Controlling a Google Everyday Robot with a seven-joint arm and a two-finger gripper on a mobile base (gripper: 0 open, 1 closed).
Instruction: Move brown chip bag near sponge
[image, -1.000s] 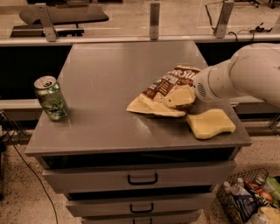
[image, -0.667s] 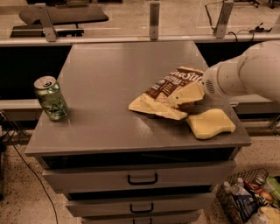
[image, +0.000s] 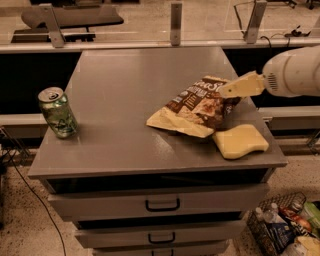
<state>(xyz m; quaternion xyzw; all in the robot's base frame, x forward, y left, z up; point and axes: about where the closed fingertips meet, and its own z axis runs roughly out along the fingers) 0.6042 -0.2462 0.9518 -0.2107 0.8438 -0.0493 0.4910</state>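
Note:
The brown chip bag (image: 199, 106) lies flat on the right half of the grey cabinet top (image: 125, 100). Its dark front with white lettering faces up and its pale tan edge points left. The pale yellow sponge (image: 240, 141) lies just to the bag's lower right, touching or almost touching its corner, near the front right edge. My gripper (image: 235, 87) reaches in from the right on the white arm (image: 295, 72). Its tip is over the bag's upper right corner, above the sponge.
A green can (image: 58, 112) stands upright near the left edge of the cabinet top. Drawers with dark handles (image: 162, 205) are below the front edge. A wire basket of bottles (image: 285, 225) sits on the floor at the lower right. A rail with posts (image: 176, 22) runs behind.
The arm has drawn back to the right and up, off the middle of the bag. The bag has shifted a little right and lies flatter beside the sponge. The can has not moved.

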